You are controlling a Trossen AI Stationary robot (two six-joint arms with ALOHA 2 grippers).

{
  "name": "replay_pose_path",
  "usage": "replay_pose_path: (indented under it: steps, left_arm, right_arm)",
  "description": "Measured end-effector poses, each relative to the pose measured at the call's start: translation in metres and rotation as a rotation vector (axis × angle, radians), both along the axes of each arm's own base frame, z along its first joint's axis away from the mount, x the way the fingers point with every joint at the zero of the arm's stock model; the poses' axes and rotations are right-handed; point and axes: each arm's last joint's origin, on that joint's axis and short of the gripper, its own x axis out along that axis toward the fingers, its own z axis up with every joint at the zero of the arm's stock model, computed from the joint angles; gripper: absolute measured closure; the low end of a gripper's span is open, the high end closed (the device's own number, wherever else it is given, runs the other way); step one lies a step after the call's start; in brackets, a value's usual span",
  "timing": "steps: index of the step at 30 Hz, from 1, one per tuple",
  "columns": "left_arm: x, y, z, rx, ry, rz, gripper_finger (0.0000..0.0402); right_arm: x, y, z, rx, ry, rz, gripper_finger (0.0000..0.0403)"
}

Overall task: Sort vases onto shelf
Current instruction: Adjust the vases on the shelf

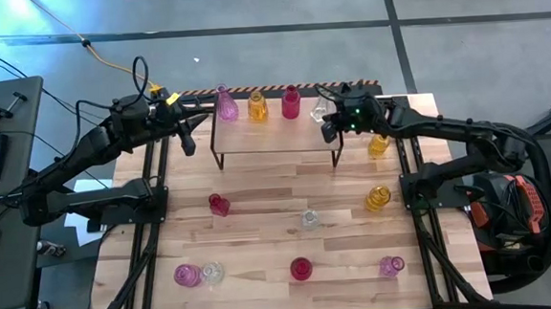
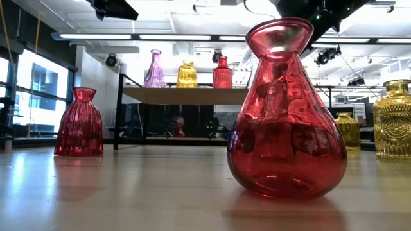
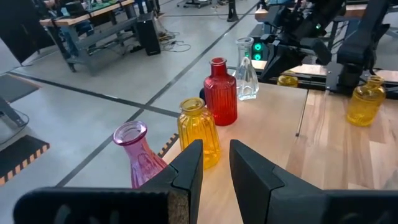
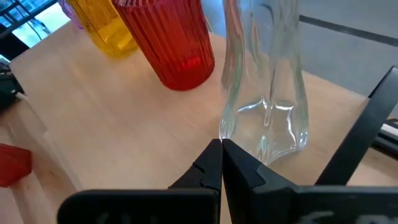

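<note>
1. While the right gripper [image 4: 221, 163] sits at the right end of the shelf [image 1: 275, 140], its two dark fingers are pressed together with nothing between them; the clear vase [image 4: 266, 81] stands upright on the shelf top just in front of the fingertips, and whether they touch its base cannot be told.
2. Judging by this, the clear vase is yet to be grasped, and the step in hand is lining the right gripper up with it. It should open before moving closer, since the narrow, tall vase would tip easily from a nudge at its foot.
3. Just beside the clear vase stands a ribbed red vase [image 4: 166, 38], then an amber-yellow vase [image 3: 199, 130] and a pink vase [image 3: 138, 155], all in a row along the shelf's far edge.
4. The left gripper [image 3: 214, 163] hovers at the shelf's left end near the pink vase, fingers a little apart and holding nothing.
5. More vases wait on the table [image 1: 262, 246], among them a smooth red vase [image 2: 286, 109], a ribbed dark-pink vase [image 2: 79, 123] and amber vases [image 1: 378, 198].
</note>
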Motion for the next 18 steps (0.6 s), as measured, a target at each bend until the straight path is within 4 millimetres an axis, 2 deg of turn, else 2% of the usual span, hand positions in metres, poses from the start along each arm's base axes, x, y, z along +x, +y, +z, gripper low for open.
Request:
replay_pose_path:
  steps: [18]
  left_arm:
    - [0.0,0.001,0.0,0.006,0.003,0.025,0.033]
  right_arm:
    - [-0.006,-0.014,0.003,-0.012,-0.034,-0.041,0.0403]
